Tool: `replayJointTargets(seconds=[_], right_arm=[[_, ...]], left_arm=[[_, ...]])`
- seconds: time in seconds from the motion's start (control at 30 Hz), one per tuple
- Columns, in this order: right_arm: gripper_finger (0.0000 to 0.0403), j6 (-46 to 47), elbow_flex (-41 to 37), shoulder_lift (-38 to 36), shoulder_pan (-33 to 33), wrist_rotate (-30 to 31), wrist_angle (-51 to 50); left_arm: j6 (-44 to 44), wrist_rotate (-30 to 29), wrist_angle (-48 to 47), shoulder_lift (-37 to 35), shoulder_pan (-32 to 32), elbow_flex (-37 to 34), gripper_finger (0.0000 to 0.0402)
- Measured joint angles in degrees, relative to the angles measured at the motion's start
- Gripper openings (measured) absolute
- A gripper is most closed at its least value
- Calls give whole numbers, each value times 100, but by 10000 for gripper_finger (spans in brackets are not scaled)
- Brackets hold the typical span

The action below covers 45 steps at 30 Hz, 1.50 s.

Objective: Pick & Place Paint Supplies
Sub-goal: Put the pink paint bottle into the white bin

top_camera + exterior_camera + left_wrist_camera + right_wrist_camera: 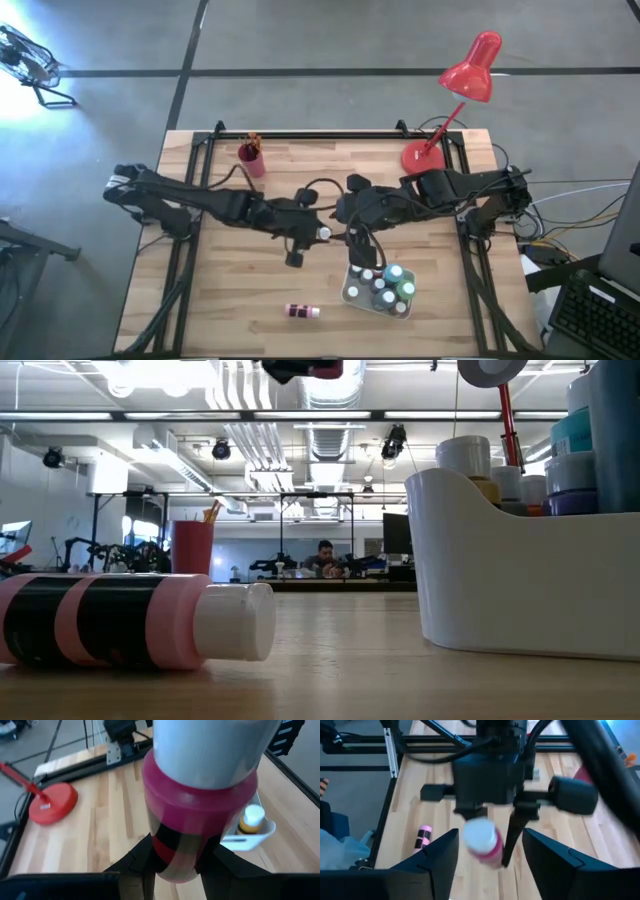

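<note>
Holding a pink bottle (pixel 195 820) in the left claw (pixel 175 865) above mid-counter (pixel 220 290), cap toward the right claw (pixel 487 855), open close by. White bin (pixel 352 297) toward the near right edge; second bottle (pixel 302 311) lying near the front edge.

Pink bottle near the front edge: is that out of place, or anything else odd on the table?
Yes. That pink-and-black bottle lies on its side on the table, apart from the white bin where the other bottles stand upright. The left gripper holds a second pink bottle. Nothing looks spilled.
</note>
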Motion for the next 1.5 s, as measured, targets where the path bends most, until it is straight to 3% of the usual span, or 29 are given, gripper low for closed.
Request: replayJointTargets(seconds=[0.3,0.57,1.07,1.5], right_arm=[[252,-63,-33,-7,22,18,-291],[267,-123,-90,-22,125,50,-297],[223,-165,-189,-7,378,-47,-271],[214,-389,-302,-2,393,515,18]], left_arm=[[163,9,-423,687,7,960,116],[17,59,-574,697,27,1184,116],[-75,7,-421,664,49,1203,115],[-271,-55,-399,658,66,1203,115]])
